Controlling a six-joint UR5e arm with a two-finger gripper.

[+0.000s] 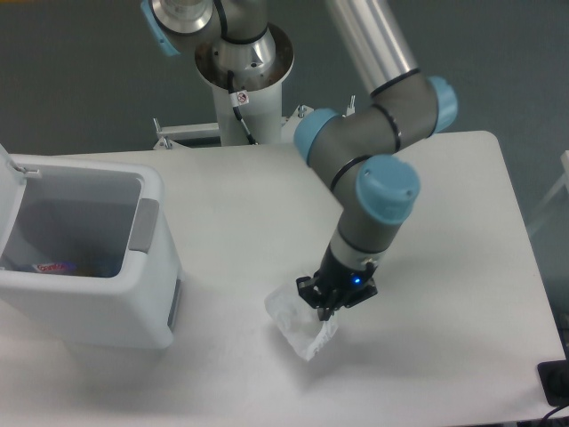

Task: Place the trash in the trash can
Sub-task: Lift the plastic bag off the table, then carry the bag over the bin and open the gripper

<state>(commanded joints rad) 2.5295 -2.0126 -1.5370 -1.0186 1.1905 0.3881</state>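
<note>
The crumpled white-translucent wrapper (300, 321) hung from the gripper above the white table (462, 267), near the front edge and somewhat right of centre, well apart from the trash can (84, 258). The gripper (332, 302) was directly over the wrapper's upper right part, its dark body showing a small blue light. Its fingers pointed down into the wrapper and appeared drawn close together on the material. The wrapper's lower left portion hung down from the fingers. The trash can stood at the left side of the table, a white boxy bin with rounded corners and a grey panel at its right rim. Its white hinged lid (11, 191) was swung up on the far left, partly cut off by the picture edge, leaving the bin open. Inside, at the bottom, a pink-purple label (55, 265) was visible, consistent with the water bottle lying in the bin; the bottle's clear body could not be made out clearly. The UR5e arm (373, 156), grey with light blue joint caps, reached from its base (240, 62) behind the table's rear edge down to the gripper.
</note>
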